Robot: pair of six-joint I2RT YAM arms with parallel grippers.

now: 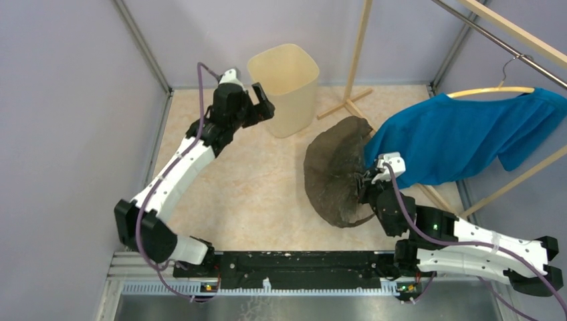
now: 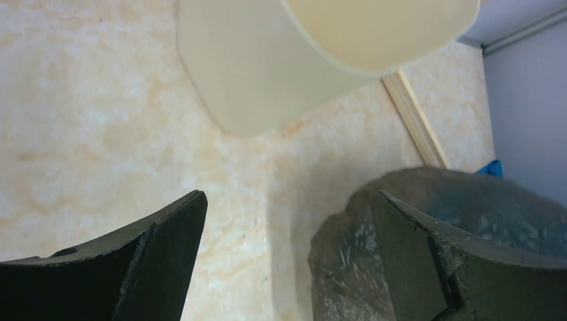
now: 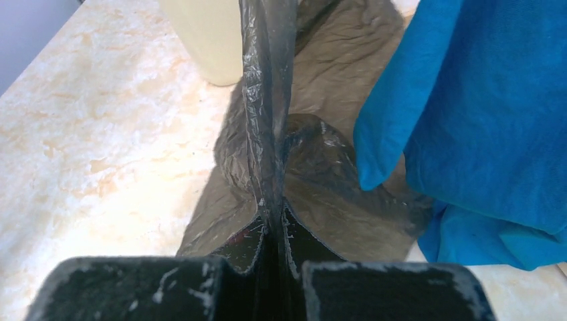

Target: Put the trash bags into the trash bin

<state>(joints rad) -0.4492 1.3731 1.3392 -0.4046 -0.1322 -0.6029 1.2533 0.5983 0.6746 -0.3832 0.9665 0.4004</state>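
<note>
- A trash bag, centre right in the top view, hangs from the right end effector [image 1: 366,182], which is clamped on a fold, likely for carrying to the trash bin [image 1: 284,90] at upper centre.
- Left end effector [image 1: 259,101] gapes wide and empty beside the trash bin.
- Only the right wrist view shows the film pinched.

I count one cream trash bin [image 1: 284,87], one dark wrinkled trash bag [image 1: 334,174], one blue shirt [image 1: 455,137], one wooden hanger [image 1: 491,89] and two robot arms [image 1: 180,167] [image 1: 468,244].

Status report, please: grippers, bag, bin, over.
Left gripper open, empty, beside trash bin. Right gripper shut on trash bag, outside the bin. Blue shirt hangs against bag.
</note>
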